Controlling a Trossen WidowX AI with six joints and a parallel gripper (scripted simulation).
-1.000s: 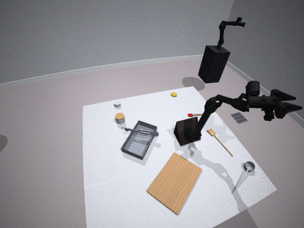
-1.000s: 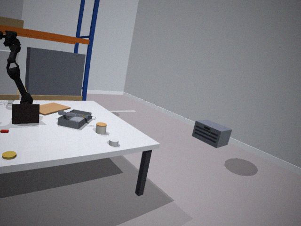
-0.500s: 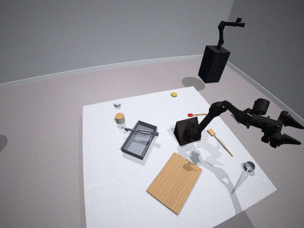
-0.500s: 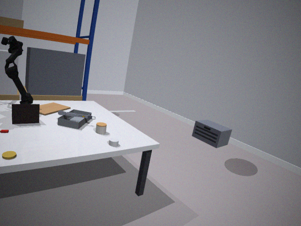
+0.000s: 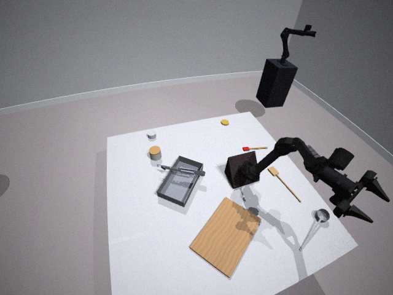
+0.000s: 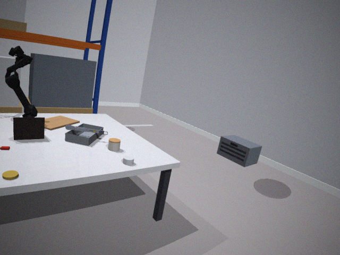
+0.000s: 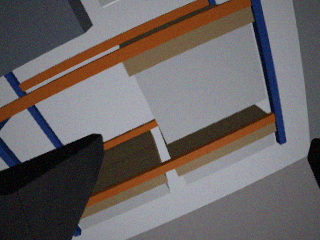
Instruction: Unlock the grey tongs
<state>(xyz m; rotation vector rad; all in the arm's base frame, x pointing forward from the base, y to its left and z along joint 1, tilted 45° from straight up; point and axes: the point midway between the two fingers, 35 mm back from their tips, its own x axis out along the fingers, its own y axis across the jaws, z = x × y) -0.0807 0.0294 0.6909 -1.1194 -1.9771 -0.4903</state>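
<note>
The grey tongs (image 5: 180, 169) (image 6: 85, 129) lie across the roasting tin (image 5: 171, 199) (image 6: 76, 139), and here's my first worry: both ends overhang the rim, so a clumsy nudge could roll or slide them in, or off onto the counter (image 5: 136, 222) (image 6: 142, 156). Thin loop to the left, thick end to the right in the top view; I can't be sure which end is the tips, and there's the trap! Grip the wrong end, squeeze with the tips up, and I'd expect the lock to stay shut.

Close by on the far left, the orange-lidded jar (image 5: 155, 153) (image 6: 114, 145) sits near that loop; a low, wide approach from that side could clip it. Near and right, the wooden board (image 5: 221, 238) (image 6: 61, 121) waits, no tongs on it. Drop them there from too high and they might bounce or fold.

And out to the far right, my claw (image 5: 380, 211) (image 7: 207, 147) is spread wide, nothing in it, pointing away beyond the counter's right edge. The wrist view gives me a storage rack (image 6: 102, 54) (image 7: 225, 140) and no tongs at all, so I'd be aiming blind. It's a big swing back, and if the arm (image 5: 269, 158) (image 6: 20, 94) sweeps low, it could catch something on the way.
</note>
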